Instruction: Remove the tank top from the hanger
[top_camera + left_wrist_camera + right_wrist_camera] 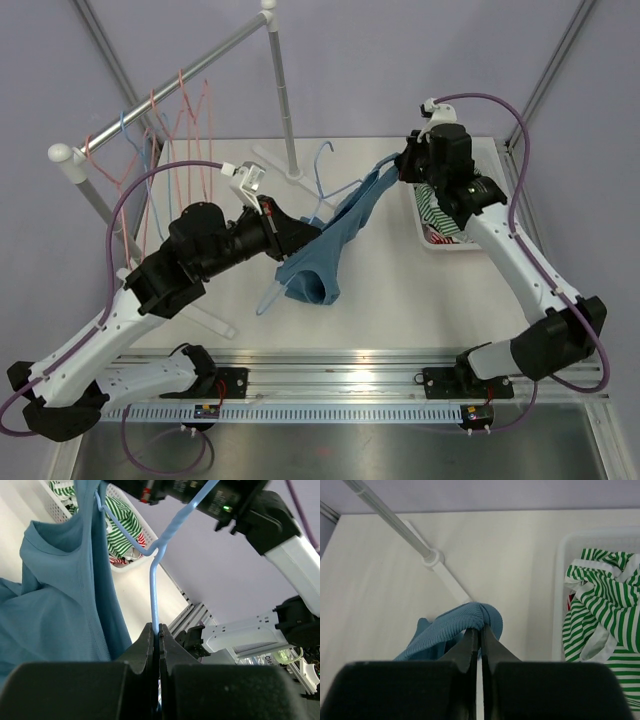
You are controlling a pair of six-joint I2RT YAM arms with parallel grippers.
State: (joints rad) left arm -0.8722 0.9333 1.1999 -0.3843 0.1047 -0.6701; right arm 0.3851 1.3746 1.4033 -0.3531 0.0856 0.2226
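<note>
No text, brand, number or sign can be read. A sticker (208,409) by the left base (200,368) and a second sticker (478,417) by the right base (482,366) are too small to make out. Print (272,658) in the left wrist view is blurred.

Layout: tank top (330,250) strung between both arms above the surface (400,300).
It hangs on the hanger (319,185) over the centre. The left gripper (159,635), jaws on the hanger wire, is at its left; the right gripper (480,632), jaws on its strap, is at its far right. The basket (447,247) holding garments (440,225) lies right; the rack (170,85) with spare hangers (150,140) stands far left.
</note>
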